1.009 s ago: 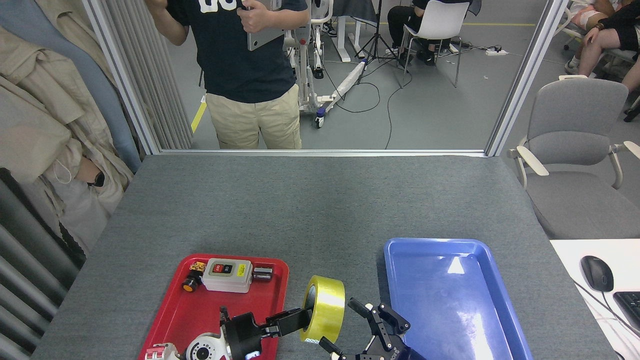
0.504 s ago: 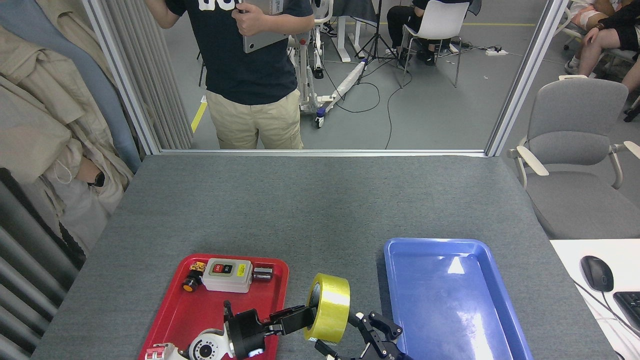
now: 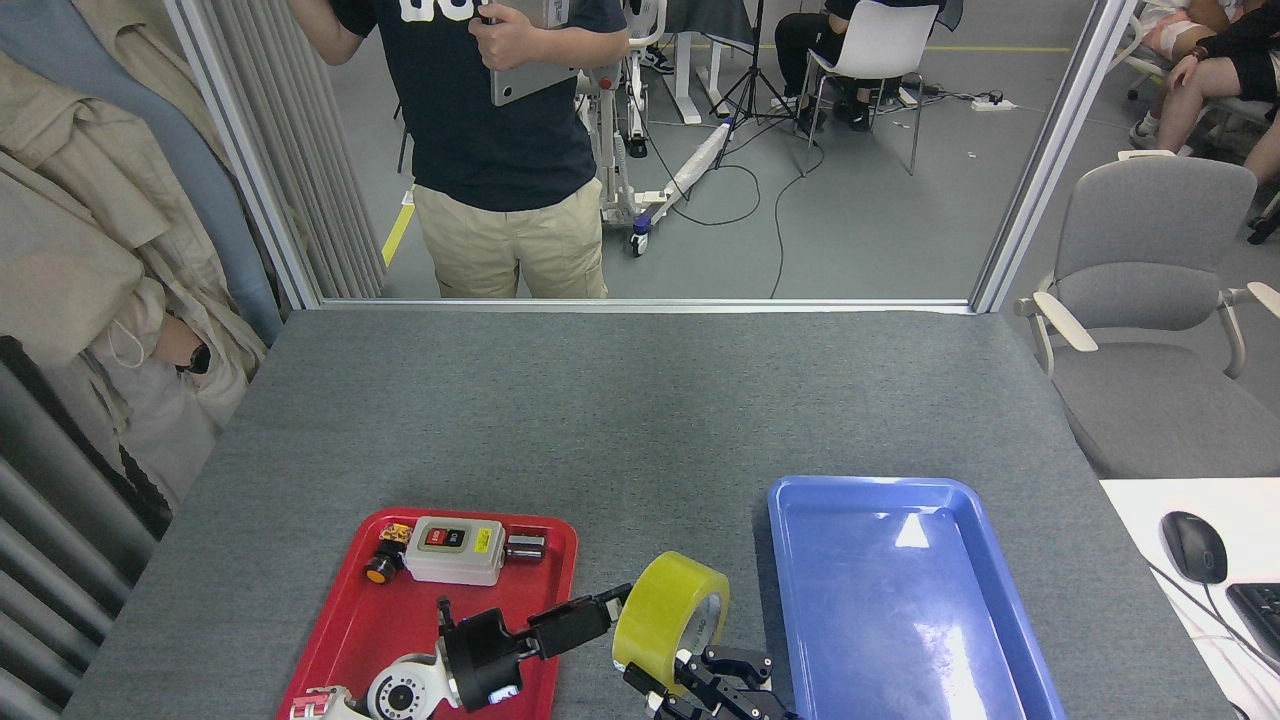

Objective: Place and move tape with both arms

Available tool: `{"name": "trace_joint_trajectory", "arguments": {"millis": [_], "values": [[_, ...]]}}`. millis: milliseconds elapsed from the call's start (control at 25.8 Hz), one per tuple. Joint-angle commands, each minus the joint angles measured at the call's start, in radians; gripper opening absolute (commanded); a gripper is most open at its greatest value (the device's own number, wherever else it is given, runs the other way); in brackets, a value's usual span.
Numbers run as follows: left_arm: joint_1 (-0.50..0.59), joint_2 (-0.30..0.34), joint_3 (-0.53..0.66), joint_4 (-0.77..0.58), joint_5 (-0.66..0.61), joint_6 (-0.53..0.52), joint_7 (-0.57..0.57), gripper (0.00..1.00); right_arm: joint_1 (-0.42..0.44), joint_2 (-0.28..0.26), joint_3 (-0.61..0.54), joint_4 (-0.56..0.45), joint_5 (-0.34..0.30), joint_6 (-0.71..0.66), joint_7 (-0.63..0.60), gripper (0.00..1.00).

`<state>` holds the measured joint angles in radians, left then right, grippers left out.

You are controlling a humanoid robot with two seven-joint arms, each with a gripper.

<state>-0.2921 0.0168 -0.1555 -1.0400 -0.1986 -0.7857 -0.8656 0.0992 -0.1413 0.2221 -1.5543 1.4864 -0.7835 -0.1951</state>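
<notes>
At far left, coats (image 3: 90, 250) are hanging beside the table (image 3: 620, 420), playing no part. Near left, the red tray (image 3: 350, 630) is carrying a grey switch box (image 3: 455, 548) and some small parts along its far edge, all untouched.

Over the tray's right rim, the left gripper (image 3: 610, 610) is reaching rightward, its fingers opening to release the left rim of the tape (image 3: 668, 620). The tape is hanging tilted in the gap between the two trays, above the table, in neither tray.

Just below the tape, near the frame's lower edge, the right gripper (image 3: 700, 675) is staying in place with its dark fingers bunched under the roll. It is closing on the roll, though the fingers are overlapping end-on.

Near right, the blue tray (image 3: 960, 520) is lying with nothing visible in it. Beyond the table, a person (image 3: 500, 150) is standing with a tablet.

Progress, as a judgement: lifting appears done, a handover between the arms is looking to be under way, and placing into the blue tray, the likely goal, is not yet done.
</notes>
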Motion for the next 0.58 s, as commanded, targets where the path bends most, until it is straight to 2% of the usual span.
{"name": "trace_joint_trajectory", "arguments": {"millis": [0, 78, 194, 310, 349, 427, 543], "values": [[-0.001, 0.009, 0.039, 0.002, 0.122, 0.0, 0.002, 0.99, 0.0, -0.001, -0.001, -0.004, -0.002, -0.002, 0.003, 0.3], [-0.004, 0.012, 0.045, 0.009, 0.183, 0.0, 0.003, 0.99, 0.0, -0.003, -0.003, -0.01, -0.005, -0.002, 0.003, 0.28], [0.001, 0.034, 0.077, 0.0, 0.206, 0.0, 0.025, 0.99, 0.0, -0.003, -0.007, -0.018, -0.008, -0.002, 0.003, 0.25], [0.011, 0.074, 0.109, -0.002, 0.189, 0.0, 0.18, 0.96, -0.004, -0.004, -0.015, -0.023, -0.006, -0.002, 0.003, 0.22], [0.013, 0.092, 0.109, 0.005, 0.165, 0.0, 0.24, 0.94, -0.004, -0.006, -0.015, -0.023, 0.0, 0.039, 0.005, 0.21], [0.019, 0.12, 0.131, 0.011, 0.002, 0.0, 0.372, 0.8, -0.01, -0.011, -0.014, -0.02, 0.035, 0.263, 0.023, 0.2], [0.039, 0.115, 0.224, -0.037, -0.36, 0.025, 0.589, 0.82, -0.019, -0.017, -0.017, -0.017, 0.086, 0.529, 0.123, 0.2]]}}
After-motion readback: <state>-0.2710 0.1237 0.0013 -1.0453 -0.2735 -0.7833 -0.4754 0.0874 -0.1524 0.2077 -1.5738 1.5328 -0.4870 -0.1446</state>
